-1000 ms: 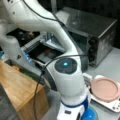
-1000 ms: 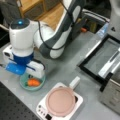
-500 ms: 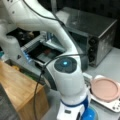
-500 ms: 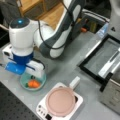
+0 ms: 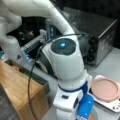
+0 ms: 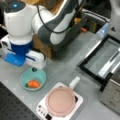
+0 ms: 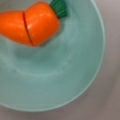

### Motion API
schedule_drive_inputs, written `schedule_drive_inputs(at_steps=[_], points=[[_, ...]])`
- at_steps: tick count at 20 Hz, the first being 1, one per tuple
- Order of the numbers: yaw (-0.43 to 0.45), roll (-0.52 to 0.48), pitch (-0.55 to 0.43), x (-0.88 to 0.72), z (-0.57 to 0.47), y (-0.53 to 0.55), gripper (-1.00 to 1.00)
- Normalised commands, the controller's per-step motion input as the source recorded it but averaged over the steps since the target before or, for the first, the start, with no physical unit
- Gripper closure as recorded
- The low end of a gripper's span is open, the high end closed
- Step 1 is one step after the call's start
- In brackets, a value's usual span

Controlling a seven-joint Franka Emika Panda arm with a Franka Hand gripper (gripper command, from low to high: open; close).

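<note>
Carrot (image 7: 30,22) in teal bowl (image 7: 75,82) | claw seen (state: open) | writing: none legible

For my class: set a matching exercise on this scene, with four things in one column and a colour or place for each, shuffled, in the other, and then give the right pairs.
Things:
1. toy carrot
2. bowl
3. round pan
4. gripper

Descriptions:
A. pink, on the white cooker
B. orange, lying in the bowl
C. above the bowl
D. teal, on the grey table

Pairs: 1-B, 2-D, 3-A, 4-C
</note>
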Motion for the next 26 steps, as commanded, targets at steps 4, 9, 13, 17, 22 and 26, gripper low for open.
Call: schedule_drive_inputs(at_steps=[4, 9, 13, 17, 22, 26], points=[[-0.231, -0.046, 0.159, -0.32, 0.21, 0.65, -1.00], [-0.210, -0.127, 0.105, -0.63, 0.10, 0.70, -1.00], [-0.198, -0.183, 0.005, -0.84, 0.02, 0.58, -1.00], [-0.082, -0.186, -0.129, -0.92, -0.10, 0.40, -1.00], [-0.021, -0.193, -0.217, -0.88, -0.15, 0.15, -1.00], [0.085, -0.212, -0.289, -0.62, -0.13, 0.00, -1.00]])
